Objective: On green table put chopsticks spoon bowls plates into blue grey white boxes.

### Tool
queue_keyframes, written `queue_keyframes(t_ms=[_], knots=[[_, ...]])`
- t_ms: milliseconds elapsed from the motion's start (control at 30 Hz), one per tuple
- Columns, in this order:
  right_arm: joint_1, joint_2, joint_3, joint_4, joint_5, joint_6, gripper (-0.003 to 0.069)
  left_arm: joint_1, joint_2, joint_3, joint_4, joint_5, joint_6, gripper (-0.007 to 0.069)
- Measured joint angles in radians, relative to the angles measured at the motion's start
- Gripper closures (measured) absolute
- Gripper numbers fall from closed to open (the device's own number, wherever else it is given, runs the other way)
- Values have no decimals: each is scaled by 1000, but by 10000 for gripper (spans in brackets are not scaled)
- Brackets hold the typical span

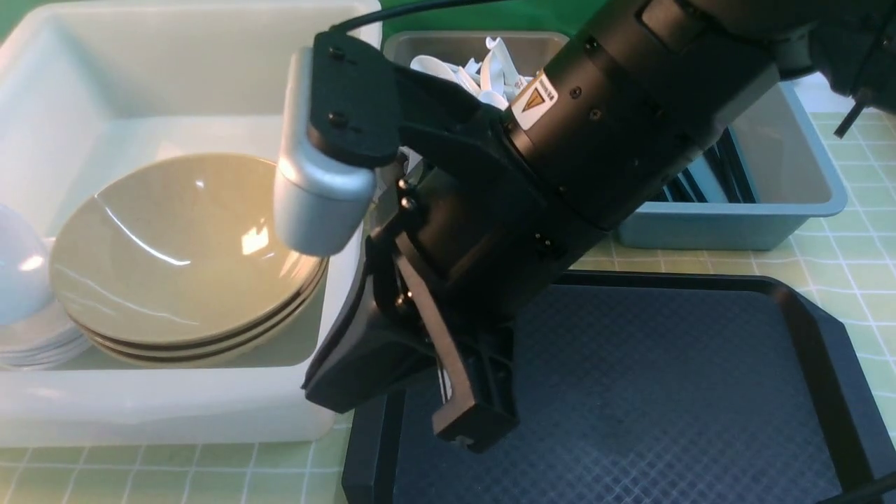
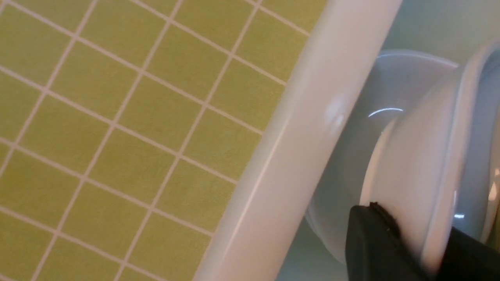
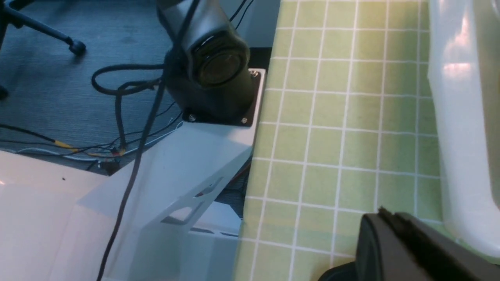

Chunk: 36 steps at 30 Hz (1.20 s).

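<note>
My left gripper is shut on the rim of a white bowl, held tilted inside the white box just behind its wall. In the front view that bowl shows at the far left of the white box, above a stack of white dishes and beside stacked tan plates. The left gripper itself is out of the front view. My right gripper is shut and empty, pointing down over the black tray's left edge by the white box's corner. It also shows in the right wrist view.
A grey box with white spoons stands at the back. A blue box with dark chopsticks is at the right. A black tray lies in front. The right wrist view shows the table's edge and an arm base.
</note>
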Motion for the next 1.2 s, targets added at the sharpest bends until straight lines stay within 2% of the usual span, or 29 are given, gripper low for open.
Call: queue_keyframes(t_ms=[133,267,367,467,533,567,633,667,733,767,800,967,1133,1200], knots=[[0,0,0,-1,-4,0,638,-51,32,0,46,-16,-24,607],[0,0,0,-1,-4,0,638,-89,38,0,158,-42,-106,603],[0,0,-1,-2,-4,0,638,-104,38,0,229,-53,-171,573],[0,0,-1,-3,-5,0,638,-124,38,0,266,-57,-203,518],[0,0,-1,-4,-8,4,636,-149,38,0,283,-57,-212,452],[-1,0,-1,-4,-8,5,636,-151,38,0,283,-57,-213,445],[-16,0,-1,-4,-19,30,634,-170,38,0,302,-57,-222,363],[-16,0,-1,-4,-21,30,634,-175,38,0,307,-57,-224,354],[-46,0,-1,-4,-39,70,634,-197,38,0,345,-57,-265,240],[-51,0,-1,-4,-40,78,634,-197,38,0,345,-57,-269,231],[-74,0,-1,-4,-53,106,632,-215,37,0,373,-57,-308,146],[-136,0,-1,-4,-103,225,629,-246,25,0,406,-65,-429,-25],[-174,-15,-1,-6,-119,321,622,-259,1,-21,395,-48,-459,-39],[-180,-45,4,-21,-120,366,622,-280,-8,-63,364,2,-455,-39]])
